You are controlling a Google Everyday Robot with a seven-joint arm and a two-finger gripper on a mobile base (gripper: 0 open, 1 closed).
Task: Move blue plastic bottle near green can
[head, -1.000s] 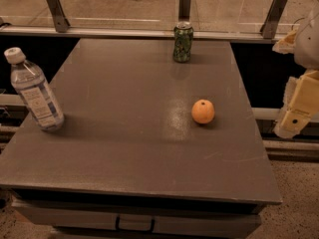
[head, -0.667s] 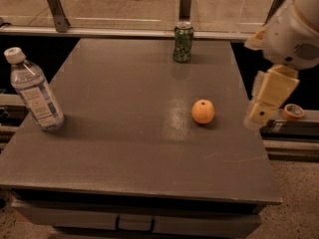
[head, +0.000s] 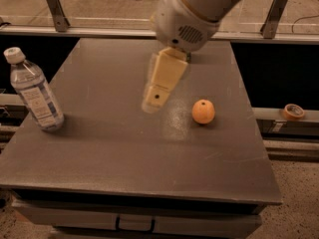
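Though mid-table [head: 99, 153], one gripper [head: 151, 103] (one bottle [head: 36, 92])

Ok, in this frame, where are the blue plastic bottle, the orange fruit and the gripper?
blue plastic bottle [head: 36, 94]: camera view, on its pale label.
orange fruit [head: 203, 111]: camera view, middle of its skin.
gripper [head: 153, 101]: camera view, near its lower tip, over the middle of the table [head: 124, 153], left of the fruit.

The cream gripper [head: 151, 102] hangs just left of the orange [head: 203, 111] over a dark grey table [head: 124, 148], its arm [head: 189, 14] white, while the bottle [head: 35, 91] far left of the orange is clear bluish, white-capped, pale-labelled
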